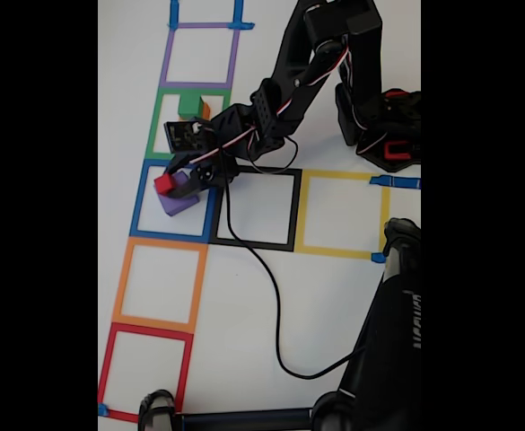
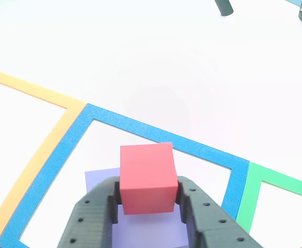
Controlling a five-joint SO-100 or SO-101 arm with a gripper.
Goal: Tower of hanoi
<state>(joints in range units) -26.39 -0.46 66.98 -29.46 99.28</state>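
Note:
A small red cube (image 2: 146, 176) is held between my gripper's (image 2: 148, 199) black fingers, right above a larger purple block (image 2: 100, 178) that lies inside the blue square (image 2: 156, 135). In the fixed view the gripper (image 1: 174, 182) with the red cube (image 1: 163, 184) hovers over the purple block (image 1: 179, 199) in the blue square (image 1: 139, 202). Whether the cube rests on the block I cannot tell. A green block (image 1: 188, 105) with an orange one (image 1: 205, 110) beside it sits in the green square (image 1: 159, 117).
Taped squares mark the white table: purple (image 1: 199, 54), orange (image 1: 159, 285), red (image 1: 145, 370), black (image 1: 260, 208), yellow (image 1: 338, 214). The arm's base (image 1: 383, 126) stands at the right. A black cable (image 1: 275, 305) runs to another black stand (image 1: 388, 341) at the lower right.

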